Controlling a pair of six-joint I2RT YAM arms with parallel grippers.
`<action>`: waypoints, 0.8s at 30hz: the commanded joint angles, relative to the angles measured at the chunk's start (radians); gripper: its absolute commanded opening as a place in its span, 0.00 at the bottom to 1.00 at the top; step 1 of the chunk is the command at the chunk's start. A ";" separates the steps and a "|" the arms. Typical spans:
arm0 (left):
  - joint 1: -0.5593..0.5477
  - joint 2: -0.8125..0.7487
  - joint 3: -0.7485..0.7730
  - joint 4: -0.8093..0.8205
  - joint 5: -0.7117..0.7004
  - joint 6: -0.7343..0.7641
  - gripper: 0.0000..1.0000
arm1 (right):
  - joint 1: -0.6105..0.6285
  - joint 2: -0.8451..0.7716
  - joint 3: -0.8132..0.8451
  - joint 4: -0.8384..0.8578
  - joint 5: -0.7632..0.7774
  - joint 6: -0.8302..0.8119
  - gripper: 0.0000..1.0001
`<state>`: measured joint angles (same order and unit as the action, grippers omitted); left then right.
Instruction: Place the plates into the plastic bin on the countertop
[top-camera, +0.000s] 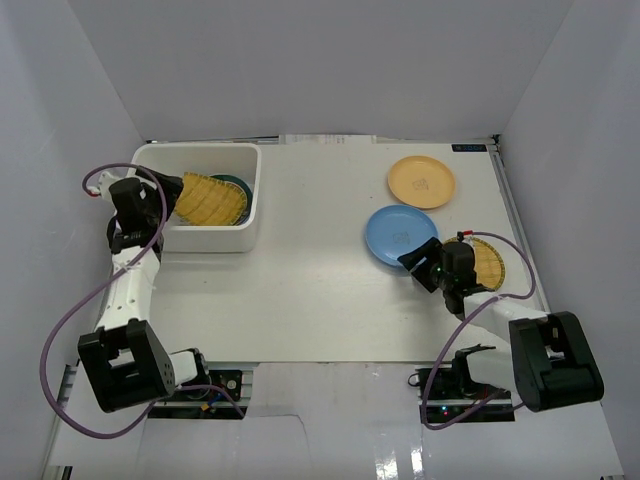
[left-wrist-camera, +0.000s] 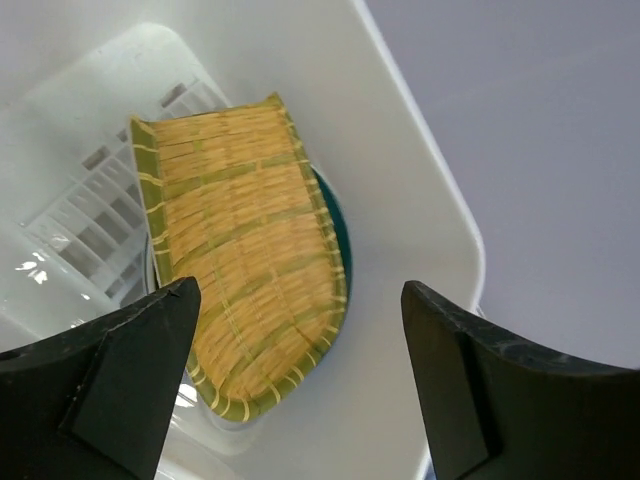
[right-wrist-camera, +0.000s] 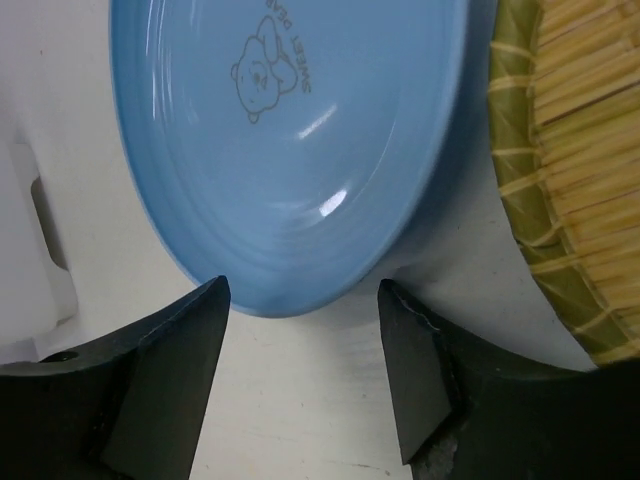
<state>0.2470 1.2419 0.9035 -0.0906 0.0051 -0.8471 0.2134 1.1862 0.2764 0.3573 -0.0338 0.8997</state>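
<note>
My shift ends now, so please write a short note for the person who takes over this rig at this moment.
Left gripper: open, above the plastic bin, holding nothing.
Right gripper: open, at the rim of the blue plate, not closed on it.
Done: one woven plate lies in the bin on top of a dark plate.
Left to do: the blue plate, the yellow-orange plate and the second woven plate are on the countertop and must go into the bin.

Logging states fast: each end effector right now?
Left end effector: open, empty, over the woven plate in the plastic bin.
Right end effector: open, empty, at the blue plate's edge.
</note>
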 joint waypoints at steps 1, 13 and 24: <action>0.005 -0.071 0.008 0.008 0.102 0.014 0.94 | -0.002 0.056 0.047 0.086 0.060 0.087 0.67; -0.066 -0.248 0.022 0.043 0.689 0.098 0.98 | 0.041 0.127 0.053 0.118 0.104 0.148 0.28; -0.271 -0.481 -0.017 0.035 0.952 0.255 0.98 | 0.257 -0.246 0.121 -0.060 0.181 0.018 0.08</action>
<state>0.0086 0.8135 0.8413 -0.0677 0.8619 -0.6392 0.4244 1.0328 0.3187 0.3115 0.0959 0.9947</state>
